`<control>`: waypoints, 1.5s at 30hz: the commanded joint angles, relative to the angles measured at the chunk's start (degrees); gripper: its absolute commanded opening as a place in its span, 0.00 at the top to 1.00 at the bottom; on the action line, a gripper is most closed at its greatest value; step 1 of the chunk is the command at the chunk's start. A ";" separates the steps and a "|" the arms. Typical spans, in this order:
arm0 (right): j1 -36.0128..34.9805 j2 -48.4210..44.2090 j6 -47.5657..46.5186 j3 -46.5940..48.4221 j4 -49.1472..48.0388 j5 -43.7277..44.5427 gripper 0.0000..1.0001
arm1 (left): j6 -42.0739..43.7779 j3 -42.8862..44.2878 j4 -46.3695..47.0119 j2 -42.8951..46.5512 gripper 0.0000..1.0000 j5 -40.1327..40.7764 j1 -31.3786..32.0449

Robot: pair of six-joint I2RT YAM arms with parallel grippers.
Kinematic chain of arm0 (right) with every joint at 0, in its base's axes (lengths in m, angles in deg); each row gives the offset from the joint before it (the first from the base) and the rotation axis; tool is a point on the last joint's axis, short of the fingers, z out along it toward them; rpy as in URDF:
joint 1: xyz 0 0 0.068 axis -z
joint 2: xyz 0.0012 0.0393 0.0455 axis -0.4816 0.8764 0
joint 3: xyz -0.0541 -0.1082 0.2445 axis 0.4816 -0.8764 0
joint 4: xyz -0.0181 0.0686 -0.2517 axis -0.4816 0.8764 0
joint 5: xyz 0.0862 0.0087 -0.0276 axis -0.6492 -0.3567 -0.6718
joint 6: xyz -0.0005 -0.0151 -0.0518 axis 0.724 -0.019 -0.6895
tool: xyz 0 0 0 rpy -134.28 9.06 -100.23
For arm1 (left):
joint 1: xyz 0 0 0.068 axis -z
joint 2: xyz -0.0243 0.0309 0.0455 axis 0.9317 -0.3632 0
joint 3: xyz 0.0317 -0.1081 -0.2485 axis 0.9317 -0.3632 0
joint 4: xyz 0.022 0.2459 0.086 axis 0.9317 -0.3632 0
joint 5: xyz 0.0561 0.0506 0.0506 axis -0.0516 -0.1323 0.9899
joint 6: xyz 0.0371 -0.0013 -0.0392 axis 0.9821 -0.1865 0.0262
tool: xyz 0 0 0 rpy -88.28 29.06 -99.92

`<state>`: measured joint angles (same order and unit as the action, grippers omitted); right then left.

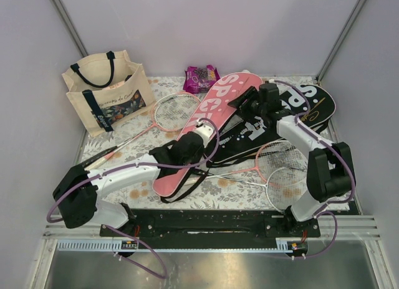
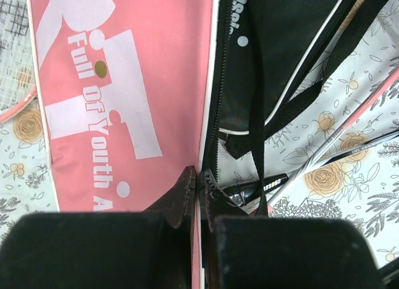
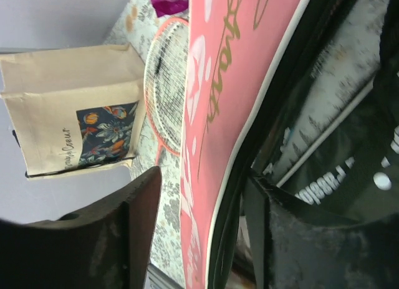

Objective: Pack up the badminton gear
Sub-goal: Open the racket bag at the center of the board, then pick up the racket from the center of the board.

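Two arms meet over the pink "SPORT" cover (image 1: 227, 93), which lies slantwise from the far middle of the table to the near left. The left arm reaches low from its base toward the centre. The left gripper (image 2: 198, 180) is pressed closed on the cover's zip edge, where pink meets the black cover (image 1: 305, 105). The right arm rises to a bent elbow by the right wall and then reaches in toward the far left. The right gripper (image 3: 202, 177) stands parted, with the pink cover's far edge between its fingers.

The black cover lies just right of the pink one, its far end close to the right wall. A pink-framed racket (image 1: 176, 111) rests at the pink cover's left edge. A white racket (image 1: 280, 170) lies near the right arm's base. The canvas tote (image 1: 106, 93) stands at the far left. A racket's handle lies on the floral cloth (image 1: 134, 149) between the tote and the left arm.
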<state>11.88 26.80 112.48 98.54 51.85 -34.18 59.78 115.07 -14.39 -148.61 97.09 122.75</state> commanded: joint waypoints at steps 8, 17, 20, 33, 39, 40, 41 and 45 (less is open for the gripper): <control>0.38 -18.79 -2.65 -6.68 17.96 9.86 0.12 | -7.96 1.64 2.30 6.82 1.00 -7.80 -4.91; 0.30 -27.68 8.67 -18.20 29.01 14.40 0.23 | -14.46 0.50 2.91 9.02 1.00 -8.07 -6.84; 0.29 -27.85 11.05 -20.30 33.17 16.36 0.27 | -16.84 0.94 2.30 9.46 1.00 -7.19 -7.37; -5.06 -23.20 23.36 -30.15 29.23 15.47 0.37 | -17.99 1.38 2.21 8.32 1.00 -7.54 -7.55; -5.15 -17.05 24.51 -31.92 22.45 18.02 0.45 | -18.25 1.55 2.30 8.23 1.00 -7.37 -7.55; -5.15 -16.61 24.16 -31.74 22.18 18.64 0.54 | -18.25 1.64 2.21 8.14 1.00 -7.28 -7.63; -5.24 -16.26 23.89 -31.83 21.83 19.16 0.68 | -18.25 1.56 2.21 8.23 1.00 -7.28 -7.55; -5.24 -18.62 22.32 -31.39 23.31 21.18 1.00 | -19.04 1.12 1.77 8.14 1.00 -6.49 -7.63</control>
<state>7.10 9.95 137.01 66.76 74.82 -18.46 42.36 115.04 -15.68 -140.92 89.22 115.49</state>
